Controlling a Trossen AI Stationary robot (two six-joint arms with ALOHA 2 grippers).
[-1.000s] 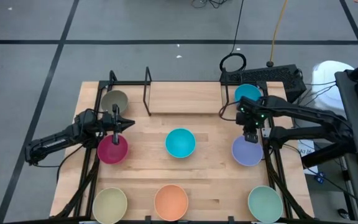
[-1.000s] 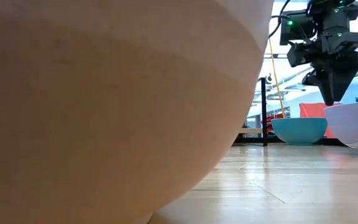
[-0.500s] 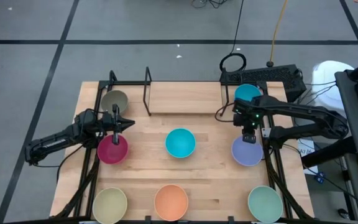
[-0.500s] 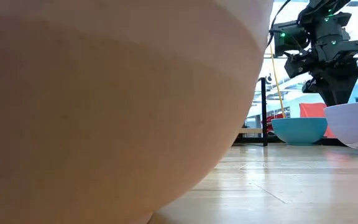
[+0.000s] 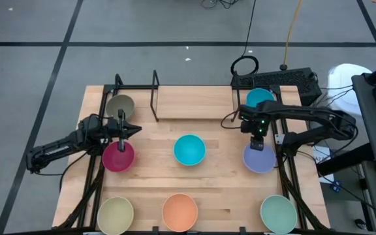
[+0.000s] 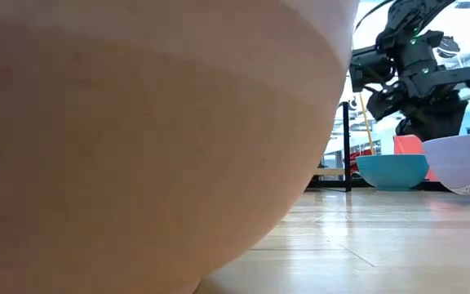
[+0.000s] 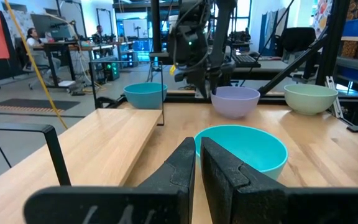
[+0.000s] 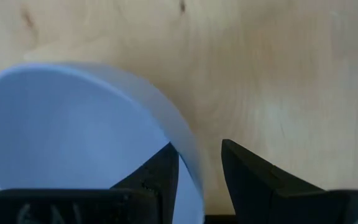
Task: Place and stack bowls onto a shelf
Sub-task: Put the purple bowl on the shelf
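Tabletop (image 5: 220, 189) holds eight bowls; right pincer (image 5: 257, 141) straddles lavender bowl's (image 5: 261, 160) rim, left pincer (image 5: 136, 128) closed.

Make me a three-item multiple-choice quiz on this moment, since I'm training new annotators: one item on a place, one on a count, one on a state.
1. Where is the right pincer?
A. at the lavender bowl's rim
B. over the orange bowl
C. on the shelf

2. How many bowls are on the tabletop?
A. five
B. six
C. eight

3. How are the left pincer's fingers?
A. wide open
B. shut and empty
C. shut on the magenta bowl

Key: 1 A, the right pincer has one finger on each side of the lavender bowl rim. 2 C, the high view shows eight. 3 B, the left pincer has its fingers nearly touching with nothing between them, beside the magenta bowl.
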